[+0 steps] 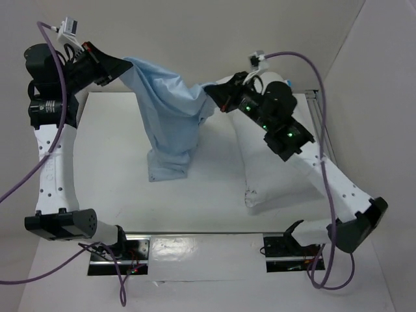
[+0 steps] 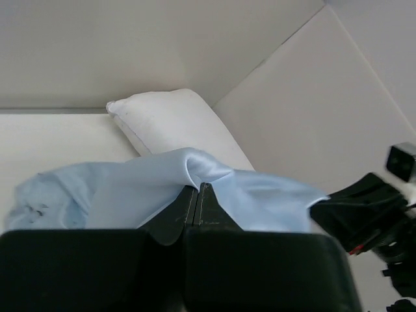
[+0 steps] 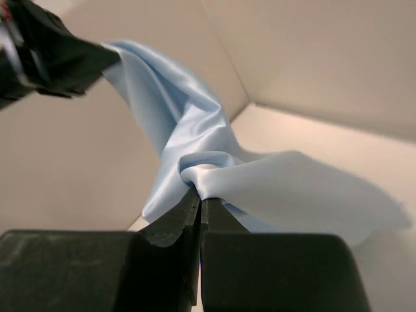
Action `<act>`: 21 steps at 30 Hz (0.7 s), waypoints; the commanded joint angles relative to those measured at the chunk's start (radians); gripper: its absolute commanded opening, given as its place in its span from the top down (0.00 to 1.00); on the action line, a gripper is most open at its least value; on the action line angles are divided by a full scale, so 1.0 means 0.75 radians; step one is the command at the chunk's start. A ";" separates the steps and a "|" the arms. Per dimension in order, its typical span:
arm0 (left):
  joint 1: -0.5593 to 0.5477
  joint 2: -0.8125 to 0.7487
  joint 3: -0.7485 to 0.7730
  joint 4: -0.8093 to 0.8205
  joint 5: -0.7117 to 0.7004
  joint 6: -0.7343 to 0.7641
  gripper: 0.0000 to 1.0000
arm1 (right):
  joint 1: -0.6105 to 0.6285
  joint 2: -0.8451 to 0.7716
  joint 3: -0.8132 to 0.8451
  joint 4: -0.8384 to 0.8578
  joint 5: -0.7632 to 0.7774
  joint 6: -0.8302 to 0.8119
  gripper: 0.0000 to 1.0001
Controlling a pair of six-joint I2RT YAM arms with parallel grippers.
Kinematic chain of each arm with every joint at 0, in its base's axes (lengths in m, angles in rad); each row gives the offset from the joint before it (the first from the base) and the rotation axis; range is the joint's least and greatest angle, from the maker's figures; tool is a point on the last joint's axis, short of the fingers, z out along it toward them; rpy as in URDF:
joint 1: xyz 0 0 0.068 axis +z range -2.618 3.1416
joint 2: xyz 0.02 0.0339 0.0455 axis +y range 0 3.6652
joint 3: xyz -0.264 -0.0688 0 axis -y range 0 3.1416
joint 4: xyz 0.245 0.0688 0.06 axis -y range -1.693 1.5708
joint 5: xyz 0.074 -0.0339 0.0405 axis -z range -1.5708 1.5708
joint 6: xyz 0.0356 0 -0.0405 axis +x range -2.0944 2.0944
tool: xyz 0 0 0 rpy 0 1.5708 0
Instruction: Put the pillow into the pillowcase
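Top external view showed the left gripper (image 1: 123,67) clamped on one raised edge of the pillowcase (image 1: 168,120), whose lower end rested on the table (image 1: 110,162); the right gripper (image 1: 213,96) pinched the opposite edge, with the pillow (image 1: 266,175) lying on the table's right side.

The pillowcase (image 3: 260,182) is thin light blue cloth, smooth, with a soft satin sheen along its folds. The pillow (image 2: 172,123) is white cloth, matt, slightly puckered along its seam. The left tool (image 2: 197,190) and right tool (image 3: 197,195) both look like smooth, matt black plastic. The counter (image 1: 117,169) is white, matt and smooth. The rail (image 1: 208,233) at its near edge looks like bright metal.
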 commanded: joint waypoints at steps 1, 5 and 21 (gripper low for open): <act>0.008 -0.152 0.128 0.099 0.095 -0.013 1.00 | -0.008 -0.153 0.186 -0.179 -0.027 -0.190 1.00; 0.008 -0.313 0.183 0.114 0.027 0.000 1.00 | -0.008 -0.288 0.262 -0.218 0.057 -0.268 1.00; 0.008 -0.351 0.243 -0.040 -0.312 0.139 1.00 | -0.008 -0.112 0.470 -0.138 0.341 -0.434 1.00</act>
